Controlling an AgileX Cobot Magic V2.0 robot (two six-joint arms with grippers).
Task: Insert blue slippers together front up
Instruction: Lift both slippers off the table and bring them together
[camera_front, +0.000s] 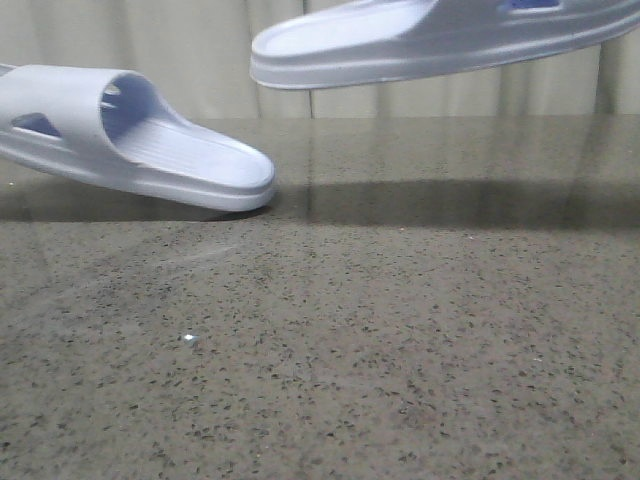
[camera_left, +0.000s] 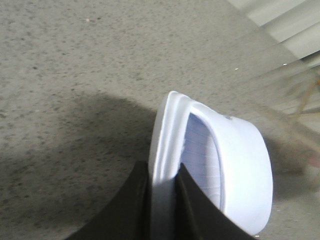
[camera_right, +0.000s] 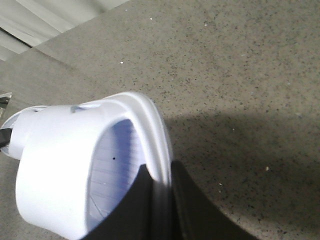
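Left slipper (camera_front: 130, 140) sits at the left, tilted, its open end near or touching the table (camera_front: 400, 330). Right slipper (camera_front: 430, 40) is up high at the right, clear of the table, above and beside the left one, not touching it.

The two slippers, one held at the left (camera_front: 120, 140) and one raised at the right (camera_front: 430, 40), are pale lavender-blue, with ribbed footbeds of a slightly deeper blue. The worktop (camera_front: 400, 340) beneath them is grey-brown stone, speckled with black and white flecks. Each tool's fingers (camera_left: 125, 210) are black. Behind the worktop hangs a pale beige, vertically pleated curtain (camera_front: 200, 50).
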